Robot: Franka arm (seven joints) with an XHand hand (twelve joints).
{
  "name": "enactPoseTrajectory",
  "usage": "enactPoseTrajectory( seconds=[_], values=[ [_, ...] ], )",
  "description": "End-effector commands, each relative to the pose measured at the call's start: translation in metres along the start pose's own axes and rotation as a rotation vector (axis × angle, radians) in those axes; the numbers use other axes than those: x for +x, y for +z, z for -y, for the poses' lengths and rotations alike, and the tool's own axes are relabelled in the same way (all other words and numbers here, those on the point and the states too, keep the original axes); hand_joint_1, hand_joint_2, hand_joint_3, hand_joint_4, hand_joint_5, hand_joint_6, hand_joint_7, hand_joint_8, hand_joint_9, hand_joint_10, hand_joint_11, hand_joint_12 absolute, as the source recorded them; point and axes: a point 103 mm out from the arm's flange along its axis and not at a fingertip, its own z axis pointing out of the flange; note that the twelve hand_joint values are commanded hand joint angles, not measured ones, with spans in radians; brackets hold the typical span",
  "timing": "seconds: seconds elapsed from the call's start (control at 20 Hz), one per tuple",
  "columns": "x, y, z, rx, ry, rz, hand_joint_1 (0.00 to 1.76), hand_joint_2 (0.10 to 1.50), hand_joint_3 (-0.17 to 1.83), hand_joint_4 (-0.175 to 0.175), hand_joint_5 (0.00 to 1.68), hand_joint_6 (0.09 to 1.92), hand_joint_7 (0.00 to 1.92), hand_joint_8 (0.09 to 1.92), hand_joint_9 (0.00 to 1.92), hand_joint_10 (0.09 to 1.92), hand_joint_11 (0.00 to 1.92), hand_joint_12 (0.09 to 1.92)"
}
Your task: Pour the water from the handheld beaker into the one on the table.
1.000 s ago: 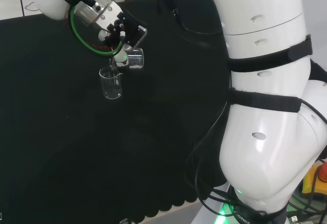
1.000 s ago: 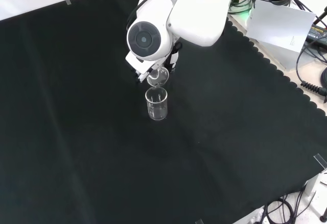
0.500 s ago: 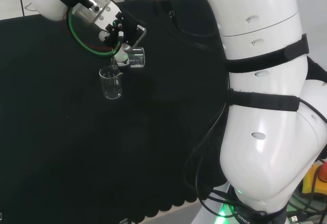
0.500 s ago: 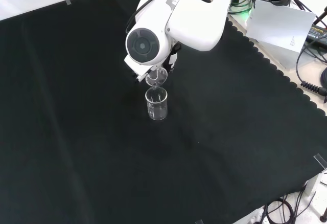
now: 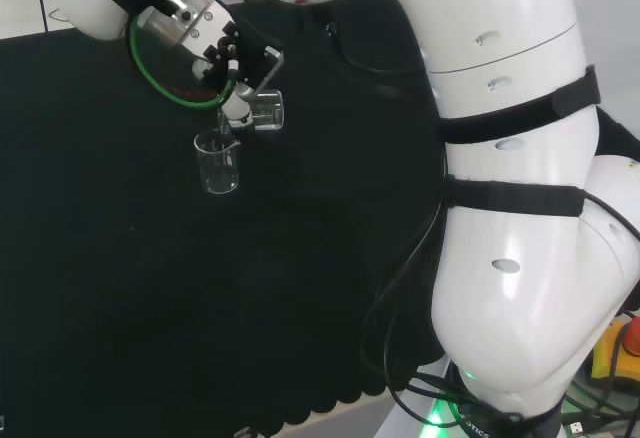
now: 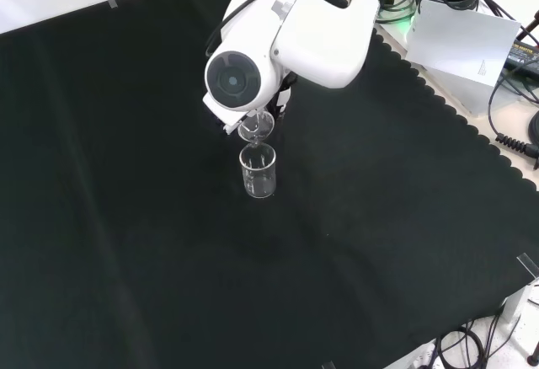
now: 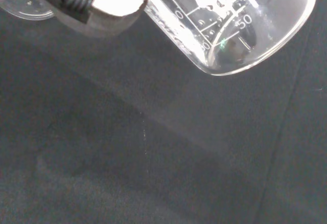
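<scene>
So in the head view the hand (image 5: pixel 232 63) sits up top left, over the cloth (image 5: pixel 150 288), with the held beaker (image 5: pixel 264 111) tipped on its side just right of and above the table beaker (image 5: pixel 217 162), lip right over its rim. Front view, the held one (image 6: pixel 256 126) is right behind the standing one (image 6: pixel 258 170), tucked under the arm link (image 6: pixel 278 36). The table beaker stands upright mid-cloth.

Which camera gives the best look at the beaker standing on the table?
The front view: the standing beaker is upright and unblocked on the cloth, just below the tipped beaker. The head view shows it too, farther off. In the wrist view the tipped beaker is near; I cannot make out the standing one.
</scene>
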Motion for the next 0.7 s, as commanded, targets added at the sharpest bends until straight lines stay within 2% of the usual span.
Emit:
enactPoseTrajectory(
  seconds=[0.05, 0.7],
  values=[
    [0.0023, -0.0015, -0.0007, 0.018, 0.004, 0.007, 1.28, 1.12, -0.17, -0.082, 1.04, 0.87, 1.26, 0.74, 1.22, 1.0, 1.08, 0.82],
    [0.0051, -0.0052, 0.0009, 0.044, 0.015, 0.023, 1.28, 1.12, -0.17, -0.084, 1.04, 0.87, 1.26, 0.74, 1.22, 1.0, 1.08, 0.82]
  ],
)
